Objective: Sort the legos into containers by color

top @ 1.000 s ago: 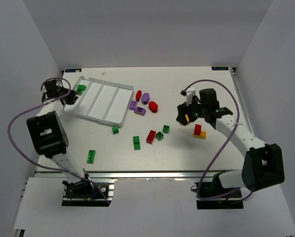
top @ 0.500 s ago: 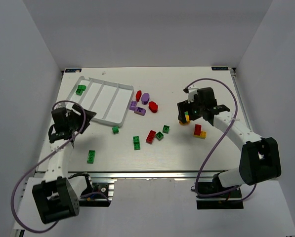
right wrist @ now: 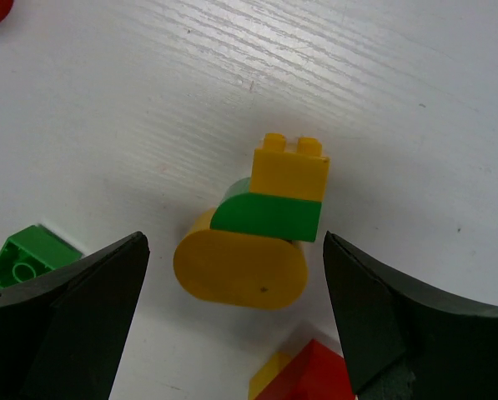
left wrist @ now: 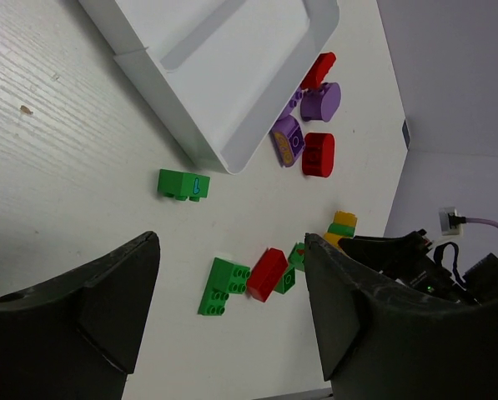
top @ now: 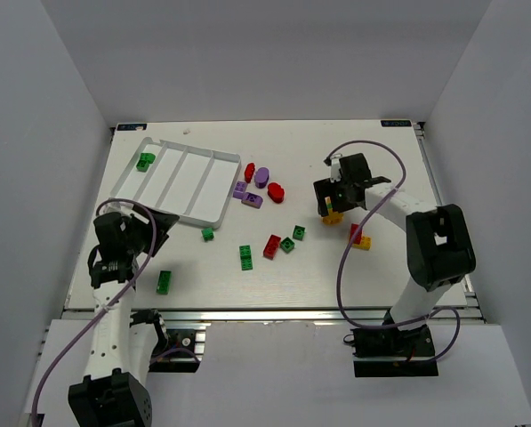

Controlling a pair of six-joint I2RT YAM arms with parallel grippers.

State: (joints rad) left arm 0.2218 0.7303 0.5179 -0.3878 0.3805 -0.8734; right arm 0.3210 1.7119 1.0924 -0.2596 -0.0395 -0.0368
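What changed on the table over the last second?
The left tool drew back from the tray's far-left corner toward the near left edge. The right tool came down over the yellow-green stack. Both are open, holding nothing. The bricks and tray stayed put.

We see a yellow oval lego [right wrist: 240, 268], a green lego [right wrist: 269, 214] and a yellow studded lego [right wrist: 291, 171] against the white, faintly wood-grained table [right wrist: 148, 100]. The tray [top: 170, 212] is plain white; beside it, a red lego [top: 276, 191] and a purple lego [top: 261, 176].

Red brick [right wrist: 319, 375], green brick [right wrist: 19, 254] cut by edges.
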